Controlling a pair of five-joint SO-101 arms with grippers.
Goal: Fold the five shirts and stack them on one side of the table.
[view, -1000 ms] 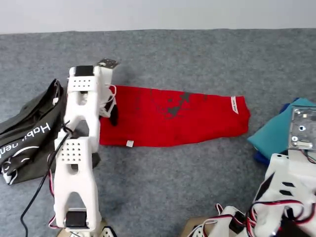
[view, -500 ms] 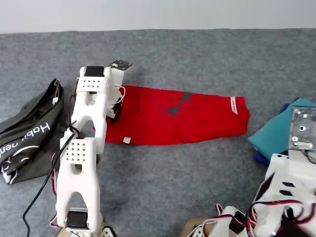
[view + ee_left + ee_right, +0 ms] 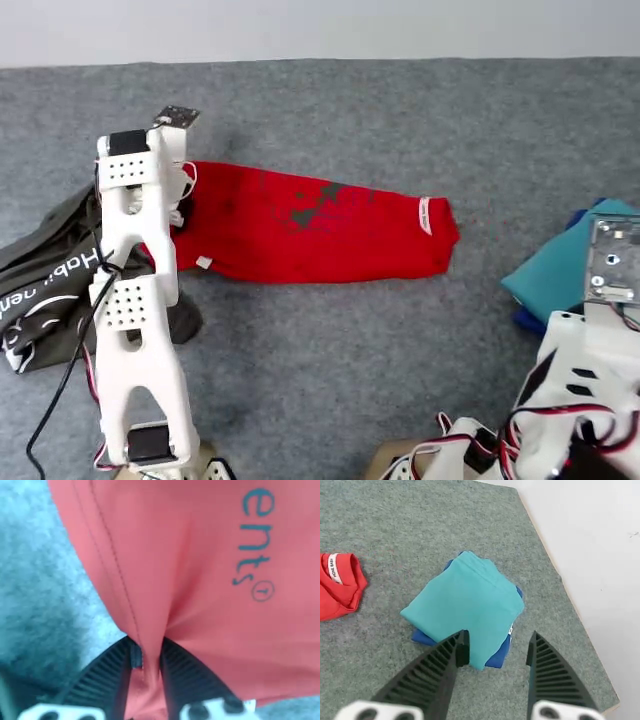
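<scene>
A red shirt (image 3: 310,228) folded into a long strip lies across the middle of the grey mat. My left gripper (image 3: 182,208) is at its left end, shut on the red cloth (image 3: 200,575), which is pinched between the black fingers (image 3: 117,665). At the right edge sits a folded teal shirt (image 3: 467,605) stacked on a folded blue one (image 3: 500,652). My right gripper (image 3: 495,647) hangs open above that stack, apart from it. The red shirt's other end (image 3: 337,585) lies off to the side of the stack.
A dark shirt with white print (image 3: 45,285) lies crumpled at the left edge, beside the left arm (image 3: 135,330). The mat's edge (image 3: 555,565) runs close past the teal stack. Bare mat lies in front of and behind the red shirt.
My left gripper has pulled the red shirt's end leftward, after a brief shift right. The whole shirt has slid left, away from the teal stack. The right arm has not moved.
</scene>
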